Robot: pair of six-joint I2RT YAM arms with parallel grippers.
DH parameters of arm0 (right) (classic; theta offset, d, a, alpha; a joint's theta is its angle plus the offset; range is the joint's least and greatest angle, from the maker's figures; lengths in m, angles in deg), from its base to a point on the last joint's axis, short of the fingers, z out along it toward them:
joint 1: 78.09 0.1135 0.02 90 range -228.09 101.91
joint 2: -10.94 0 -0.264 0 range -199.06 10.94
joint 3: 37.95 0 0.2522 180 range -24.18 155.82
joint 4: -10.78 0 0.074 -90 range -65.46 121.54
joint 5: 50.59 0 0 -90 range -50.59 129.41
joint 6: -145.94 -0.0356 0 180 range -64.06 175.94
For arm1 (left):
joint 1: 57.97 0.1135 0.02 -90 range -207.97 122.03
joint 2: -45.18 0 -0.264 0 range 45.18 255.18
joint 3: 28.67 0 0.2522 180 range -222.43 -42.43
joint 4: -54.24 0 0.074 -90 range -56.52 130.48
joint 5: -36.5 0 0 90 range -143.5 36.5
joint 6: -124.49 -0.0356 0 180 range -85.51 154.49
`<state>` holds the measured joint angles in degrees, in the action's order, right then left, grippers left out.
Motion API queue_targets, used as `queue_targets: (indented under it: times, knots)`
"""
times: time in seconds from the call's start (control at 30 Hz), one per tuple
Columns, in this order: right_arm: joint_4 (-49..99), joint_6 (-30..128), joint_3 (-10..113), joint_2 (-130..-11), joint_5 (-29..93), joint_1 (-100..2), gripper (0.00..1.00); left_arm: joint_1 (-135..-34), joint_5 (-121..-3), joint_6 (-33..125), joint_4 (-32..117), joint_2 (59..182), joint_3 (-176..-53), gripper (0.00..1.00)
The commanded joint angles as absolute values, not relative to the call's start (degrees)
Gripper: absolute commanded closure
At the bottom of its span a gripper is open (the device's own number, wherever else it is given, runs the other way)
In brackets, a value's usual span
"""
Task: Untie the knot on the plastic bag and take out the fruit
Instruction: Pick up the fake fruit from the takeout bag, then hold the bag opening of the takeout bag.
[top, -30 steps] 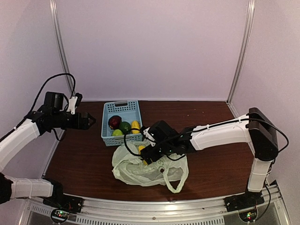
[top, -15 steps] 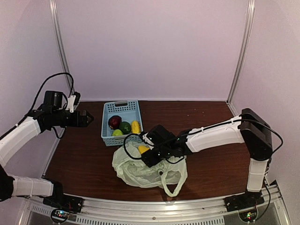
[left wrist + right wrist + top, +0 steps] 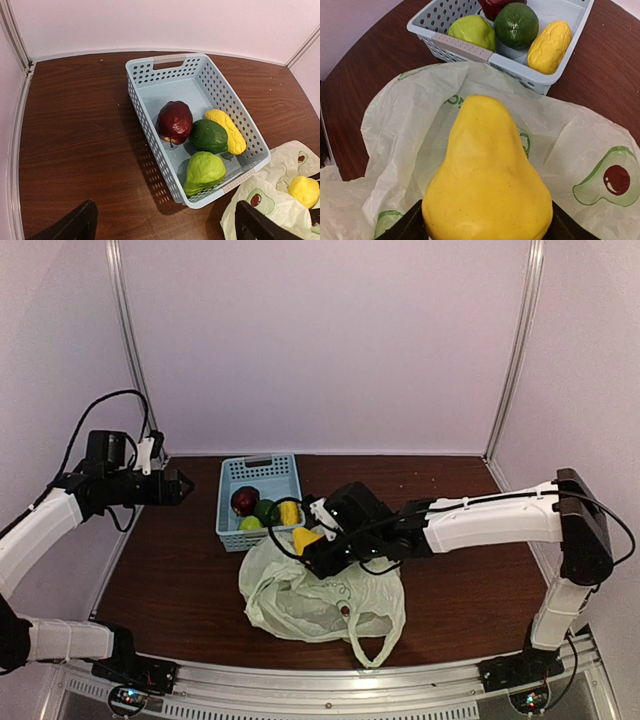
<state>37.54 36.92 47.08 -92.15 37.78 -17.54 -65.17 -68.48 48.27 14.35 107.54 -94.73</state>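
Note:
The pale yellow-green plastic bag (image 3: 300, 602) lies crumpled on the brown table in front of the basket, one loop handle (image 3: 368, 638) loose at the near side. It also shows in the right wrist view (image 3: 580, 135). No knot shows. My right gripper (image 3: 312, 546) is shut on a yellow pear (image 3: 487, 185) and holds it above the bag's far edge, close to the basket. My left gripper (image 3: 181, 487) is open and empty, raised to the left of the basket; its fingers (image 3: 80, 222) frame the table.
A light blue perforated basket (image 3: 141, 107) stands behind the bag. It holds a dark red fruit (image 3: 175, 121), a dark green one (image 3: 209, 135), a light green one (image 3: 204, 171) and a yellow one (image 3: 227, 130). White walls close the left, back and right.
My right gripper has lifted the yellow pear up out of the bag and toward the basket. My left arm has drawn back a little to the left.

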Motion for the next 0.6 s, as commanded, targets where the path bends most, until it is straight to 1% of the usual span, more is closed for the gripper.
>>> queue_targets:
  times: [0.0,0.27,0.37,0.47,0.5,0.57]
  knots:
    - [39.71,37.91,49.52,-87.48,39.14,-17.31,0.34,-64.65,-67.37,47.21,17.18,106.27,-95.42,0.03]
    - [42.2,39.88,54.51,-88.56,41.7,-17.27,0.33,-64.65,-68.35,46.43,17.38,105.48,-93.91,0.03]
    - [43.16,40.13,55.54,-89.96,41.15,-17.15,0.34,-64.65,-79.59,45.66,19.76,105.07,-92.83,0.03]
    - [42.66,39.87,55.0,-91.17,40.36,-17.18,0.34,-66.04,-92.28,51.72,28.18,103.61,-88.15,0.03]
    - [42.45,39.71,54.81,-91.57,40.12,-17.18,0.34,-67.72,-93.18,53.59,30.47,102.64,-86.42,0.03]
    - [41.94,39.4,54.5,-92.11,39.79,-17.18,0.34,-74.28,-90.55,54.82,31.78,100.9,-84.34,0.03]
